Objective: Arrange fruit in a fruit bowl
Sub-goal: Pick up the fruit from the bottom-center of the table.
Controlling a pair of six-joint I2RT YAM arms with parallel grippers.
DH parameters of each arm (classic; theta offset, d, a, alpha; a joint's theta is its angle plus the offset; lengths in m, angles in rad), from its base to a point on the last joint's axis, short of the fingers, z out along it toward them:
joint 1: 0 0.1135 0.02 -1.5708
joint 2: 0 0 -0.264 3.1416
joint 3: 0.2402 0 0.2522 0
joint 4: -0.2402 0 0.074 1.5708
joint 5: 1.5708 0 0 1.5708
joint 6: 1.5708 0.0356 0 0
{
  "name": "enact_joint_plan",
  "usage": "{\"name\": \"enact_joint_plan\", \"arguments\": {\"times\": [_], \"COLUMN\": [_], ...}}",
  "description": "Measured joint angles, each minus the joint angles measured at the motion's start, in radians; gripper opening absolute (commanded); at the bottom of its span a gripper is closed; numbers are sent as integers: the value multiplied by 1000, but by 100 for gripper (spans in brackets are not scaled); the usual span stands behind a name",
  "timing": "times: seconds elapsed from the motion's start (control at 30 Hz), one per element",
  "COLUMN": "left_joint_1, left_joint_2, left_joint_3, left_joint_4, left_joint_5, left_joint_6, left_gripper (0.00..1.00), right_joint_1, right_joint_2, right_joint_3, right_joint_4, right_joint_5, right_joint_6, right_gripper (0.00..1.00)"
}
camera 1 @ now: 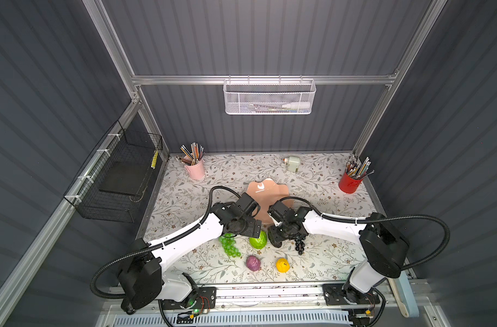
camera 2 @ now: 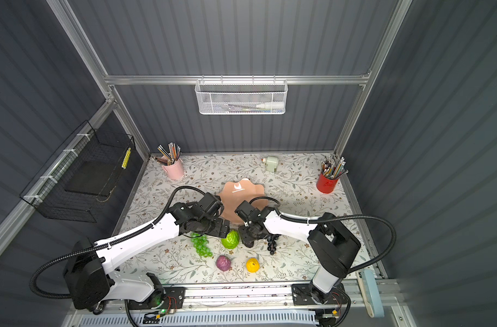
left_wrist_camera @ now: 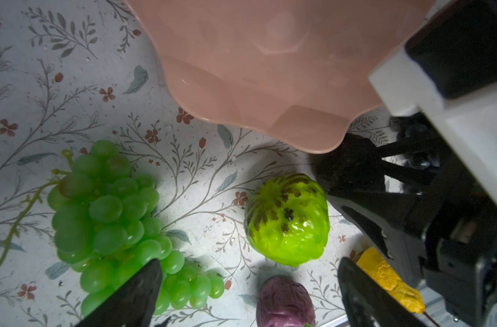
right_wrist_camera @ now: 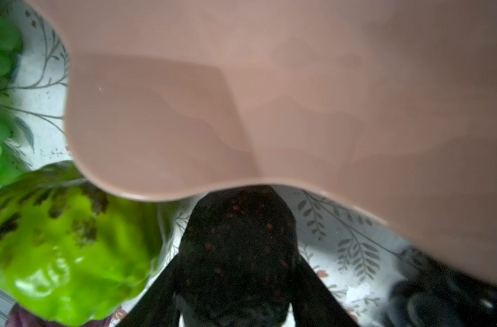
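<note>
The floral worktop (camera 1: 320,198) carries everything. Near its middle sits the salmon-pink fruit bowl (camera 1: 262,191) with its scalloped rim. In both top views the two wrists cover the bowl's near edge. All six fruits lie on the worktop, on the robot's side of the bowl. A pink pencil cup (camera 1: 195,170) and a red pencil cup (camera 1: 350,182) stand at the far corners, well apart from the bowl.

The left hand (left_wrist_camera: 248,264) hangs above the fruit, its fingers spread wide with nothing between them. In the left wrist view one fingertip overlaps the green grape bunch (left_wrist_camera: 114,220) and the other overlaps the yellow fruit (left_wrist_camera: 388,280). The right hand (right_wrist_camera: 237,256) is down at the dark avocado (right_wrist_camera: 236,226), with a finger along each flank. I cannot tell whether the fingers press the avocado or only frame it.

The green grape bunch is the leftmost fruit. The bumpy lime-green fruit (camera 1: 258,240) lies to its right, near the bowl's rim. The dark avocado is just beside that, one end tucked under the rim's overhang. The dark grape bunch (camera 1: 299,245) lies on the avocado's right. Nearest the robot, the purple fruit (camera 1: 253,262) and the yellow fruit lie side by side, apart from each other.
</note>
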Motion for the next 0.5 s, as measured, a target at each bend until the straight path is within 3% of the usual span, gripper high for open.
{"name": "enact_joint_plan", "arguments": {"times": [0.2,0.5], "left_joint_1": [0,0], "left_joint_2": [-1,-4], "left_joint_3": [-2,-2], "left_joint_4": [3,29], "left_joint_5": [-24,-72], "left_joint_6": [-1,-20], "left_gripper": [97,97], "right_joint_1": [0,-23], "right_joint_2": [-56,-358], "right_joint_3": [-36,-69], "right_joint_4": [0,-139], "right_joint_5": [19,7], "right_joint_6": [2,8], "right_gripper": [41,38]}}
